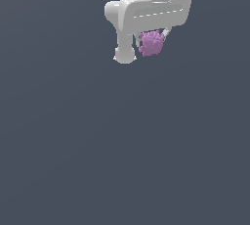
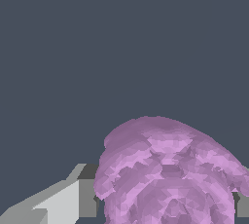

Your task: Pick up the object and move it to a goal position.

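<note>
The object (image 1: 151, 43) is a small purple-pink bumpy chunk near the top of the exterior view. It sits between the white gripper's (image 1: 145, 48) two fingers; one slim finger (image 1: 125, 48) presses its side toward the exterior view's left, and the other finger shows at its upper right. In the wrist view the object (image 2: 165, 174) fills the space between a grey-white finger (image 2: 68, 201) and a sliver of the other finger (image 2: 241, 203). The gripper (image 2: 163, 206) is shut on the object. No goal marker shows in either view.
A plain dark grey-blue surface (image 1: 122, 160) fills both views. No other objects, containers or edges are in sight.
</note>
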